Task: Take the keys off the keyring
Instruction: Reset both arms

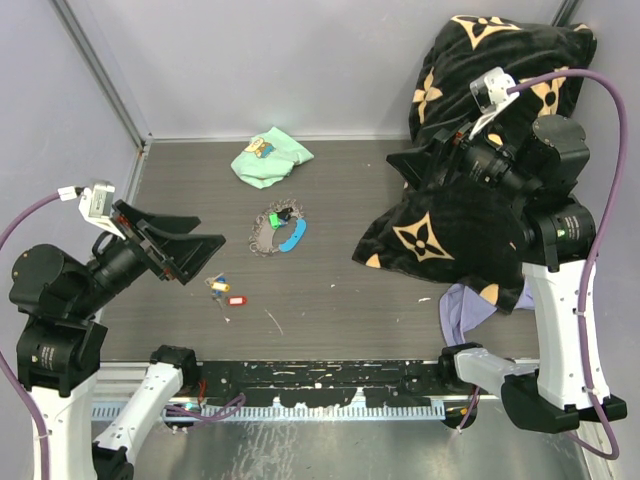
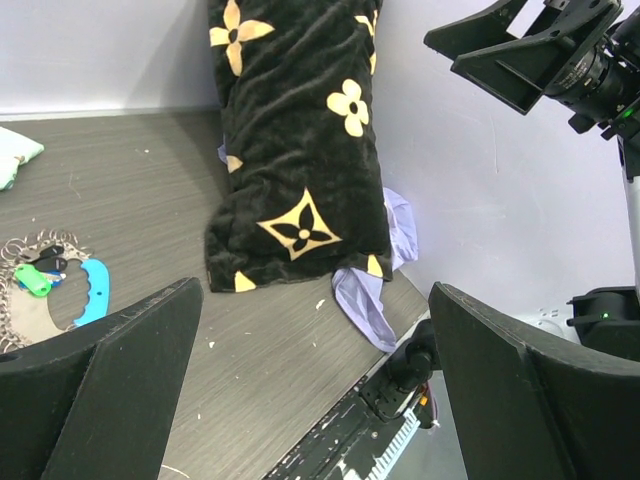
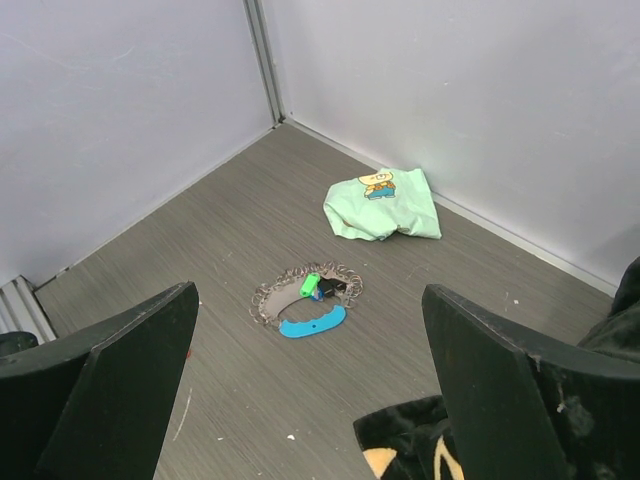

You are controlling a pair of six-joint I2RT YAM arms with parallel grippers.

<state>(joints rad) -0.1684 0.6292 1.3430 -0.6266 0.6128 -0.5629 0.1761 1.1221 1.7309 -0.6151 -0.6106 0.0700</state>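
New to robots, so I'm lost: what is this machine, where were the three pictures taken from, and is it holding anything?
Two robot arms are bolted at a table's near edge. One picture looks down from above; the other two come from wrist cameras, so the dark wedges at the bottom are each arm's own fingers. The left gripper and right gripper are open, holding nothing. On the table lie a chain keyring with a blue fob and a green-tagged key, a few loose tagged keys near the left gripper, a mint-green cloth, and a black gold-flowered cushion over a lilac cloth.
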